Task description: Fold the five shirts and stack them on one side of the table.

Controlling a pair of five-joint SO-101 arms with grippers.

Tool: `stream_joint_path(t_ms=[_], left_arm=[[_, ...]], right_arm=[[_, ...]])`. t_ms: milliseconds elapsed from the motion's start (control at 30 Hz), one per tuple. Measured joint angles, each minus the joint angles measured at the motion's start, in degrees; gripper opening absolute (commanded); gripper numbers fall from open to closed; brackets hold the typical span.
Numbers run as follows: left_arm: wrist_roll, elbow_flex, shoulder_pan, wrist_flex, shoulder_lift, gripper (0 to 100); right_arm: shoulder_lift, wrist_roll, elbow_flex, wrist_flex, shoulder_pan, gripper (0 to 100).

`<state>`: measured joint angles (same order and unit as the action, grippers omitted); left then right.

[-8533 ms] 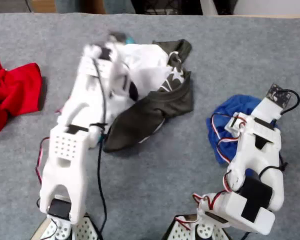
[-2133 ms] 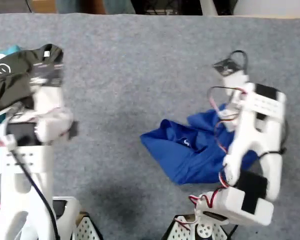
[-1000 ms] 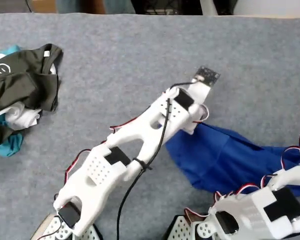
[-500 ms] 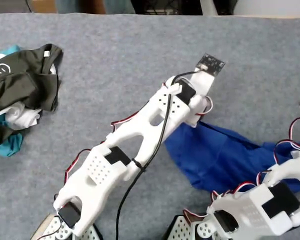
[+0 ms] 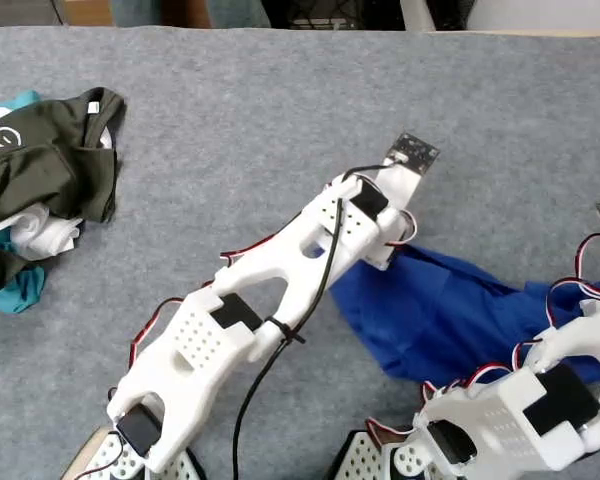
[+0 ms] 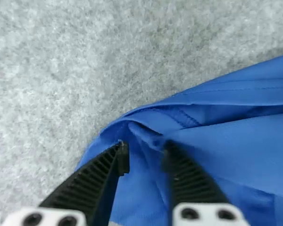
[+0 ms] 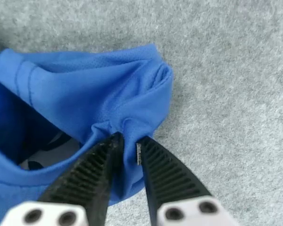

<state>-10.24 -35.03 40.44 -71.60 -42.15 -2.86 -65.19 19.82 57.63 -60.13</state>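
The blue shirt [image 5: 450, 310] lies crumpled on the right front part of the counter [image 5: 280, 120], its long axis running sideways between the two arms. The right hand [image 7: 127, 141] is clamped on a bunched fold at the shirt's outer end. The left hand [image 6: 144, 150] sits at the opposite, inner corner, fingers apart and straddling a raised hem fold, not yet pinching it. Spreading the shirt flat likely turns on the left hand closing there. A pile [image 5: 40, 170] of other shirts lies well apart at the far left.
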Motion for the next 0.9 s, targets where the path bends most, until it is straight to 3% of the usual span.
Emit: stream_joint_path(t_ms=[500, 667, 733, 900], left_arm=[[0.0, 0.0, 3.7, 0.5, -0.2, 3], [0.0, -1.8, 2.3, -5.3, -0.2, 3], [0.0, -5.3, 0.7, -9.1, -0.2, 3], [1.2, -20.2, -4.8, -20.7, -0.2, 3]], right_arm=[[0.0, 0.0, 0.0, 0.0, 0.0, 1.2], [0.0, 3.2, -3.2, 0.0, 0.0, 2.8], [0.0, 5.4, -5.4, 0.4, 0.0, 8.2], [0.0, 11.6, -14.2, 5.9, 0.4, 34.0]])
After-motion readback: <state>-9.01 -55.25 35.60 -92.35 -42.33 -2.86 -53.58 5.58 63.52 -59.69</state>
